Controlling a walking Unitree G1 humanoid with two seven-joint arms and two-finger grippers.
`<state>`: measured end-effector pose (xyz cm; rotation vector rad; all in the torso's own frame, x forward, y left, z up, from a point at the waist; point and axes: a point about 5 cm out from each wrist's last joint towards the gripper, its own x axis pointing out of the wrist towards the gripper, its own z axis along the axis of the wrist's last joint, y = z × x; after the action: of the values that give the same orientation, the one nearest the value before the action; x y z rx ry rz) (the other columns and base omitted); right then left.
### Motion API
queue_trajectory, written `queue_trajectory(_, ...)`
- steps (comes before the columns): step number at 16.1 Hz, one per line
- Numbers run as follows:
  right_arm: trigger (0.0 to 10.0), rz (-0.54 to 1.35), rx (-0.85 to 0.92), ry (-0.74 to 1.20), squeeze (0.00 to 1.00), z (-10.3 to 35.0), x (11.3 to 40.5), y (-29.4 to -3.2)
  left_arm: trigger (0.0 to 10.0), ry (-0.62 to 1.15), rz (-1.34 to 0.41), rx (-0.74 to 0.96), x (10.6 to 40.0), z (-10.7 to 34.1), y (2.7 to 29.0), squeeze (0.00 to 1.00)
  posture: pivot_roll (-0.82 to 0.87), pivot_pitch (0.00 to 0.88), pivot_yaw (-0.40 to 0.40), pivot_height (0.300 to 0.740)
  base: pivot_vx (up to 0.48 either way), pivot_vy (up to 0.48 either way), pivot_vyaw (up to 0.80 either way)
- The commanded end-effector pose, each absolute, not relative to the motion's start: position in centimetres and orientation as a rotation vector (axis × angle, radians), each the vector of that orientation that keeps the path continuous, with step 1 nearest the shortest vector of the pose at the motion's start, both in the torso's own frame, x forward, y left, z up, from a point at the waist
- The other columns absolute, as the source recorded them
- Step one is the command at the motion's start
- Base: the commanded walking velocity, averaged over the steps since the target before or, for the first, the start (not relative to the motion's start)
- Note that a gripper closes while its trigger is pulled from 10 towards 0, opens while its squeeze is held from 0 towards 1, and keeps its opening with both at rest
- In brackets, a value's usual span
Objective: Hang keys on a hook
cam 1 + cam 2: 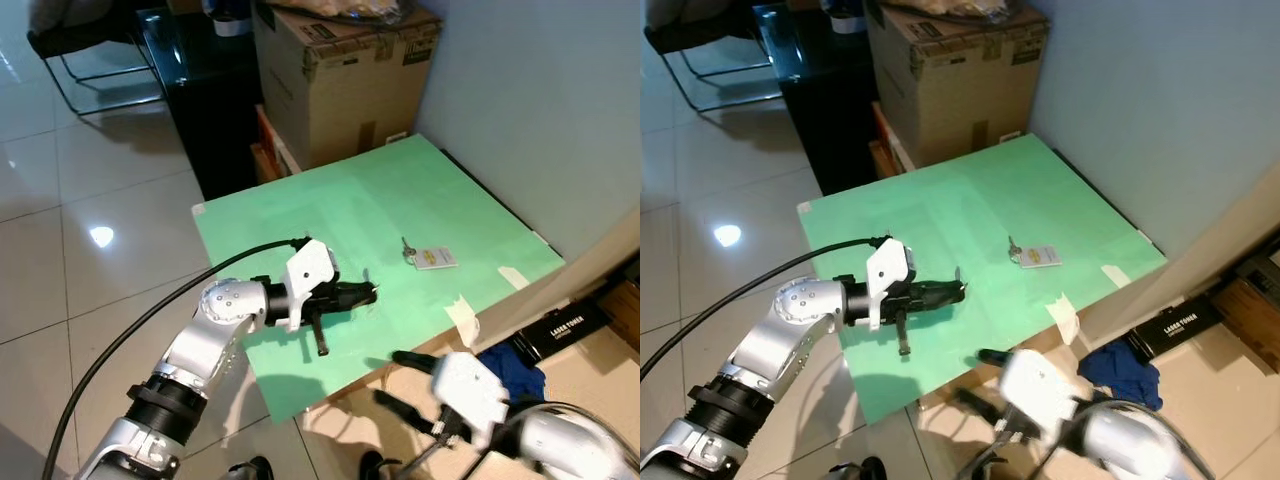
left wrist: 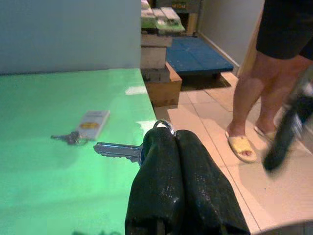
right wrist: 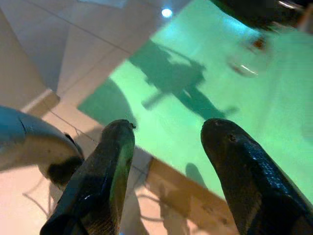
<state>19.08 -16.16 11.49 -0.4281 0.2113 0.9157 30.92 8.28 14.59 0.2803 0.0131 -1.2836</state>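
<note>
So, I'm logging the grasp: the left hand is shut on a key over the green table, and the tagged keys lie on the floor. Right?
Not quite. The left hand is shut on a key over the green table, but the tagged keys lie on that table, not the floor; the left eye view shows them beyond the hand.

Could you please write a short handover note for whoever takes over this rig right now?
Left gripper: shut on a silver key, held over the green table.
Right gripper: open, moving off the table's near edge.
A second key with a white tag lies on the table, beyond the left gripper.
A person's legs stand nearby, past the table.
Done: one key picked up.
Left: find a hook, none visible yet, and hang the key.
</note>
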Motion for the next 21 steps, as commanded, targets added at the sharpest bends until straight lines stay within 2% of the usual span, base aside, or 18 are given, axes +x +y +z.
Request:
queue_trajectory(1, 10.0, 0.906, -0.424, 0.216, 0.00, 11.4, 18.9, -16.8, 10.0, 0.005, -1.305, 0.294, 30.9, 14.8, 8.6, 0.00, -0.20, 0.180, -0.002, 0.740, 0.000, 0.000, 0.00)
queue_trajectory(6, 10.0, 0.844, -0.440, 0.208, 0.00, 11.9, 20.0, -18.4, 10.0, 0.017, -1.352, 0.345, 31.1, 15.6, 10.3, 0.00, -0.20, 0.169, 0.006, 0.740, 0.000, 0.000, 0.00)
queue_trajectory(13, 10.0, 0.816, -0.482, 0.161, 0.00, 12.6, 22.0, -19.5, 10.0, 0.054, -1.524, 0.372, 29.1, 15.4, 10.6, 0.00, -0.19, 0.171, 0.007, 0.740, 0.000, 0.000, 0.00)
queue_trajectory(18, 10.0, 0.867, -0.457, 0.118, 0.00, 12.8, 22.6, -17.9, 10.0, 0.072, -1.602, 0.358, 27.9, 15.1, 10.2, 0.00, -0.19, 0.176, 0.004, 0.740, 0.000, 0.000, 0.00)
queue_trajectory(21, 10.0, 0.923, -0.420, 0.086, 0.00, 13.1, 22.7, -16.0, 10.0, 0.061, -1.622, 0.333, 27.4, 14.9, 9.2, 0.00, -0.19, 0.176, 0.004, 0.740, 0.000, 0.000, 0.00)
